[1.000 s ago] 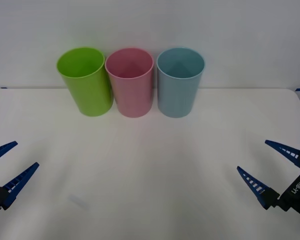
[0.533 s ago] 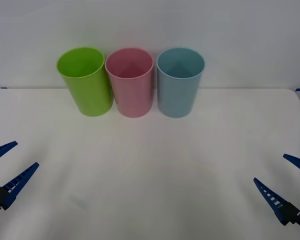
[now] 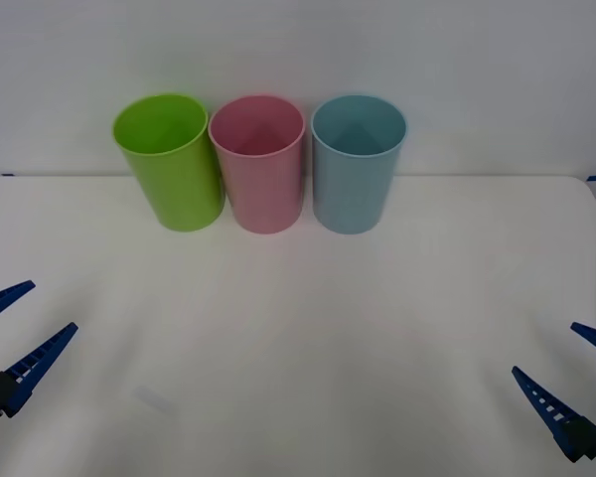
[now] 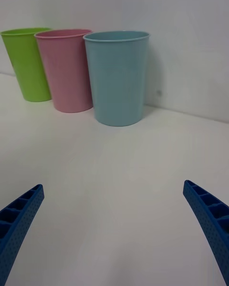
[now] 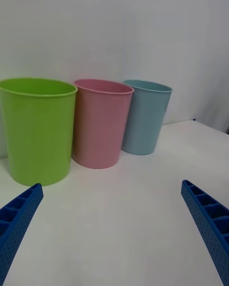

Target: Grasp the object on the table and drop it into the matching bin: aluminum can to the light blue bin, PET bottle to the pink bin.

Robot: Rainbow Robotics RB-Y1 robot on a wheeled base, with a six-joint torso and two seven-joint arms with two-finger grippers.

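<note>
Both grippers spread, empty, well above the table (image 3: 298, 328).
Left gripper (image 3: 15, 328), right gripper (image 3: 576, 383); light blue bin (image 3: 356, 169) stands beside pink bin (image 3: 260, 169).

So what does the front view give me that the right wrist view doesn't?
Front view alone: both claws at once, left claw and right claw open well above the table, and down into the bins' mouths. Right wrist view alone: the bins side-on. Both share the lime green cup, pink bin and light blue bin standing in a row.
</note>
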